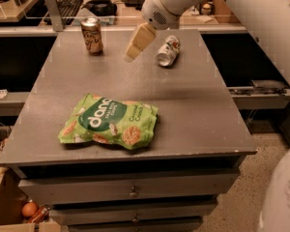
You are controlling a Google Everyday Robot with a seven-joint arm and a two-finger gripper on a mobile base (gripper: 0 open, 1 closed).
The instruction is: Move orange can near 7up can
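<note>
The orange can (92, 35) stands upright at the back left of the grey tabletop (183, 100). The 7up can (167, 50) lies on its side at the back, right of centre. My gripper (134, 50) hangs from the white arm above the table between the two cans, closer to the 7up can, and holds nothing that I can see.
A green crisp bag (111, 122) lies on the front left of the table. Drawers sit under the top. Desks with a keyboard (67, 4) stand behind. Cardboard boxes sit on the floor at the lower left.
</note>
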